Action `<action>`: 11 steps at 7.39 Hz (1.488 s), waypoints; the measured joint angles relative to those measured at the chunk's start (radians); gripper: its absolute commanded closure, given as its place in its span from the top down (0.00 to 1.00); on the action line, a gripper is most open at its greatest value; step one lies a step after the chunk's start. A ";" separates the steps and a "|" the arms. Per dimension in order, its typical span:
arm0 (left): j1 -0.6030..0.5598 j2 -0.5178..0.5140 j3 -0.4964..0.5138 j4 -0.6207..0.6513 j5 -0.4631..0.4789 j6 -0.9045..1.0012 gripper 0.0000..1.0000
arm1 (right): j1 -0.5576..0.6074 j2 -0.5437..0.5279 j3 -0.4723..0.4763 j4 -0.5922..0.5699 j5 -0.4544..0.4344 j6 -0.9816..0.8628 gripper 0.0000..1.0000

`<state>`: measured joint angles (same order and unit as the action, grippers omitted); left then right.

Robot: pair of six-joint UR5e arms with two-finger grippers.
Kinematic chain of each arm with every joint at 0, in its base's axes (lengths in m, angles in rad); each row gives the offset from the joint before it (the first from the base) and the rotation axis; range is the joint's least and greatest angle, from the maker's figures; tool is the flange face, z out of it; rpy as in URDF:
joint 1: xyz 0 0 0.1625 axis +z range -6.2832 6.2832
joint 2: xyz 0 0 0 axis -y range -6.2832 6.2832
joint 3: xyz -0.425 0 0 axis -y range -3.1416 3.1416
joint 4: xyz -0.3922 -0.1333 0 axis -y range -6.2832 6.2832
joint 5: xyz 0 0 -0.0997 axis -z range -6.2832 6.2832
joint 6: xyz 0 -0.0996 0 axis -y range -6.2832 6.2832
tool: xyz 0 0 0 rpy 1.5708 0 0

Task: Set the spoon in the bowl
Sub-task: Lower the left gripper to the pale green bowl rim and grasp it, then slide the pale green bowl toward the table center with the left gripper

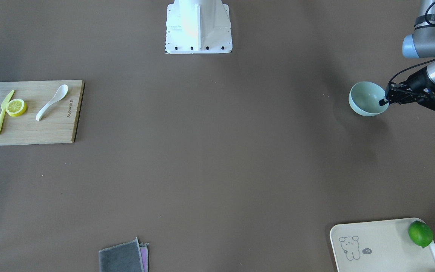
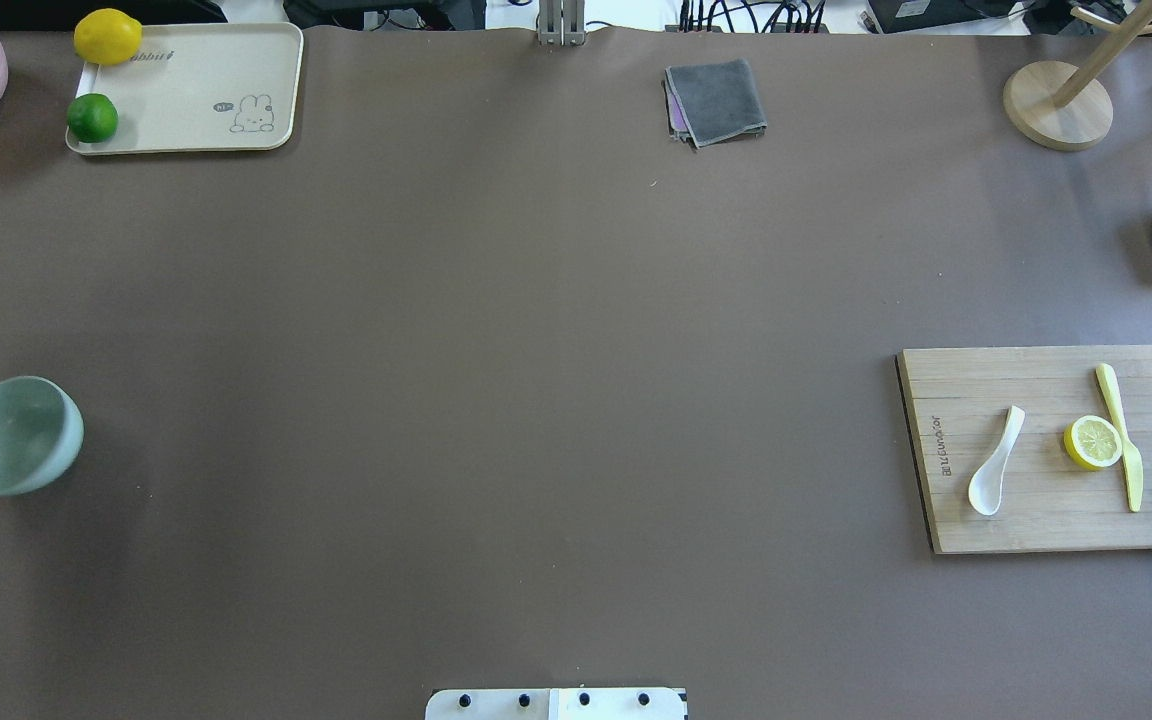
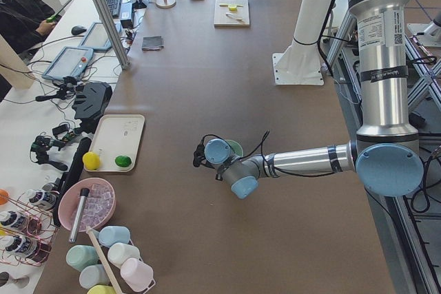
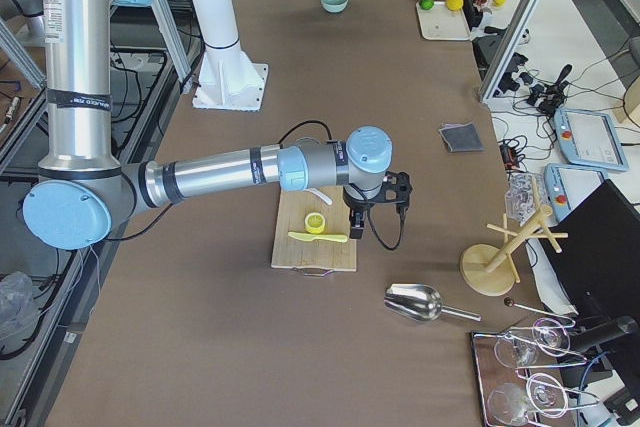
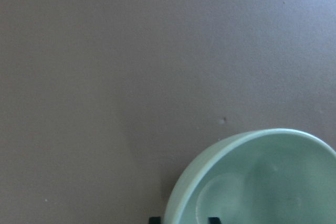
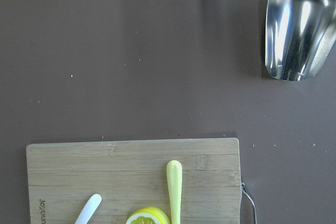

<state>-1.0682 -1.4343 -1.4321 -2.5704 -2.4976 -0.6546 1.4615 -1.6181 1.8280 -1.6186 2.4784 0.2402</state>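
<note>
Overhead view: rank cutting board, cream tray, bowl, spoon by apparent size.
1. cutting board, clearly the largest
2. cream tray, which lies at the far side of the table, so it may look smaller than it is
3. bowl
4. spoon, shorter than the bowl is wide

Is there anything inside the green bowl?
Empty. The bowl's inside is bare; the spoon lies far off on the wooden board.

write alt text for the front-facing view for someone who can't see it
The left gripper is closing on the rim of the mint-green bowl at the right of a brown table. At far left, the white spoon lies on a wooden cutting board beside a lemon slice and yellow knife.
</note>
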 measured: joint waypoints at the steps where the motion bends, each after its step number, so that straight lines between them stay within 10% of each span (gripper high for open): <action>1: 0.000 -0.011 -0.018 0.003 -0.014 -0.050 0.00 | -0.001 0.004 0.002 0.000 0.004 0.016 1.00; 6: 0.026 -0.242 -0.167 0.017 -0.033 -0.535 0.00 | -0.059 0.021 0.050 0.003 -0.001 0.074 1.00; 11: 0.325 -0.580 -0.170 0.305 0.323 -0.745 0.00 | -0.189 0.064 0.117 0.002 -0.036 0.347 1.00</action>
<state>-0.7431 -2.0138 -1.6024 -2.2652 -2.1746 -1.3996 1.2725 -1.5538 1.9450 -1.6168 2.4428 0.5869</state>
